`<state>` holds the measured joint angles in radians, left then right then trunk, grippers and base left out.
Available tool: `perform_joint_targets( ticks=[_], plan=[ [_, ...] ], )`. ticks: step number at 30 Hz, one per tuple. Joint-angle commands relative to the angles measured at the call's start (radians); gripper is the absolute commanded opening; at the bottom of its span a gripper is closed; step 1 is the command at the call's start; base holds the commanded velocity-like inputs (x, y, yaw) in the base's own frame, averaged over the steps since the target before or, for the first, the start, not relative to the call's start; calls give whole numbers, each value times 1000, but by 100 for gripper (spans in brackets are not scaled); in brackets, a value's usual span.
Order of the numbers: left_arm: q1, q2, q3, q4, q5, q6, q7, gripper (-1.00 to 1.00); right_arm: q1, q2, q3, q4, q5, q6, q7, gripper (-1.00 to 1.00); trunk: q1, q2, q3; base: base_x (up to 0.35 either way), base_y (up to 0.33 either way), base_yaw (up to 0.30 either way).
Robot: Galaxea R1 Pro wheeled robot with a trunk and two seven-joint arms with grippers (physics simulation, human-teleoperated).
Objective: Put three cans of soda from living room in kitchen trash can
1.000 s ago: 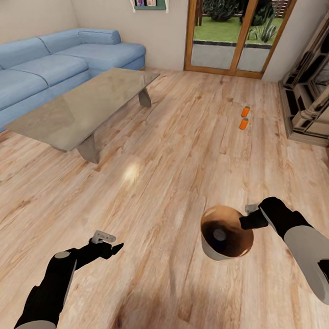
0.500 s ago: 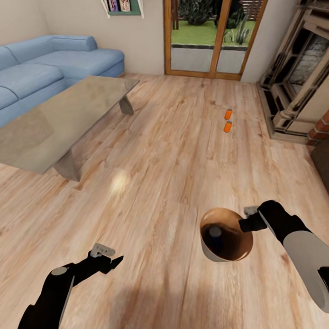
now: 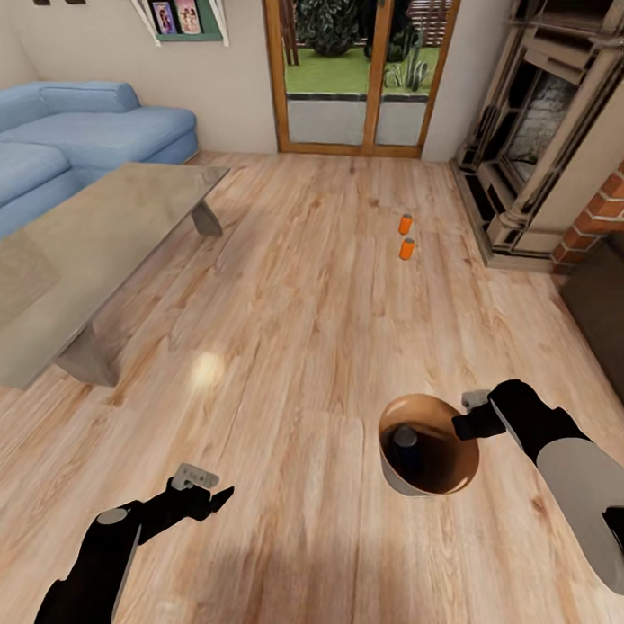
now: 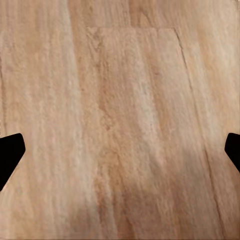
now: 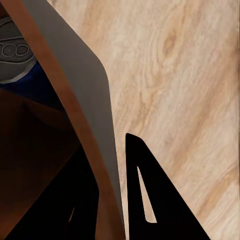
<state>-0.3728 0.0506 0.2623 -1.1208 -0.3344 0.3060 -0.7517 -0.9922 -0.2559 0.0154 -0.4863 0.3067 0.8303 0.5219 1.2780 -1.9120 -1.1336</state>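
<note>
**pallet_jack:** So where are the cans relative to the robot right now? Trying to work out what the next move hinges on.

**benchbot99:** Two orange cans [image 3: 405,237] stand upright on the wood floor [image 3: 285,304], well ahead of the robot and a touch right of centre, one just behind the other, near the fireplace [image 3: 540,151]. The blue can [image 3: 406,445] is already sitting upright inside the trash can [image 3: 401,478]; in the right wrist view you can see its grey top [image 5: 12,47] down in the coppery interior.

**pallet_jack:** And the bin is being carried?

**benchbot99:** Yep. The right tool [image 3: 469,420] is pinched on the bin's rim, one finger [image 5: 160,200] outside the wall and the other inside. The left tool [image 3: 203,482] is holding nothing and spread wide, with bare floor between its tips.

**pallet_jack:** So which arm goes for the orange ones?

**benchbot99:** My read: they're out of reach for either arm, so the base has to roll forward first. They line up closer to the right arm's side, but that one's busy with the bin, so the free left tool is the likely picker. The pair also lines up almost straight away from the robot, so the nearer one hides part of the approach to the far one. The coffee tabletop [image 3: 85,248] and sofa [image 3: 81,140] sit off to the left, out of the path.
</note>
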Motion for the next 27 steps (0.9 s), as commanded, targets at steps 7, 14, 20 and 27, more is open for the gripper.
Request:
perform_joint_targets(
  ticks=[7, 14, 20, 27],
  plan=[
    [0, 0, 0, 4, -1, -8, 4, 100, 0, 9, -1, 1, -13, 4, 3, -100, 0, 0, 7, 321, 101, -212],
    [0, -1, 0, 5, -3, -17, 5, 100, 1, 21, -2, 2, -14, 4, 3, -100, 0, 0, 14, 321, 101, -212],
    [0, -2, 0, 6, -4, -19, 5, 100, 1, 23, -2, 2, -14, 4, 3, -100, 0, 0, 18, 321, 101, -142],
    [0, -2, -1, 6, -5, -19, 5, 100, 7, 38, -2, 2, -13, 4, 3, -100, 0, 0, 18, 321, 97, -19]
  ],
)
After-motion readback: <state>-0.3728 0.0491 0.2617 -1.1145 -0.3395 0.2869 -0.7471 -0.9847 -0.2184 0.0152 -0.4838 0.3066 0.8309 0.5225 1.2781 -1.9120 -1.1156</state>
